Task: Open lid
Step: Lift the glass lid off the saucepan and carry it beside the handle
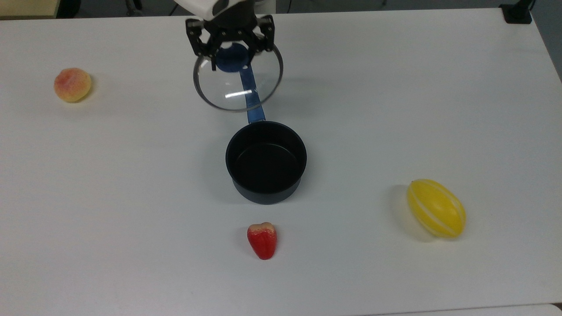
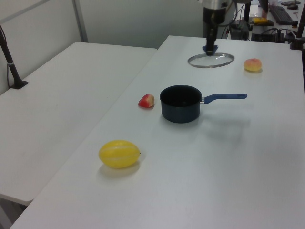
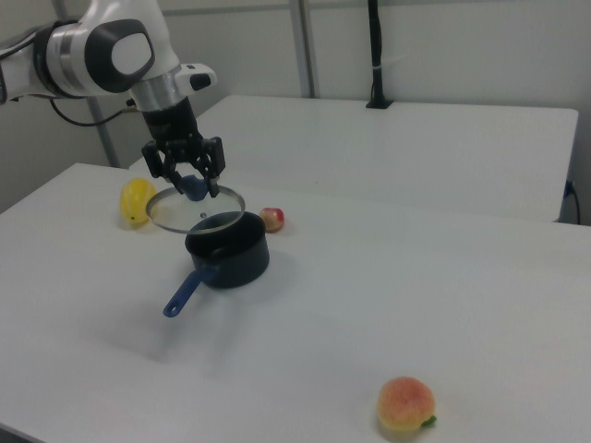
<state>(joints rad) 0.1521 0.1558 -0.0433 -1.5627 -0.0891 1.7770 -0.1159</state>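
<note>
On the white table, the gripper clamps the lid by its knob, aloft beyond the uncovered saucepan, freeing the pot's mouth.

A white table is seen under even, soft light, with a second white table set just beside its long edge. A black post is clamped at the far edge of that second table, and pale wall panels with metal uprights are seen behind it. A cluttered desk is glimpsed beyond the table's far corner in the left view.
</note>
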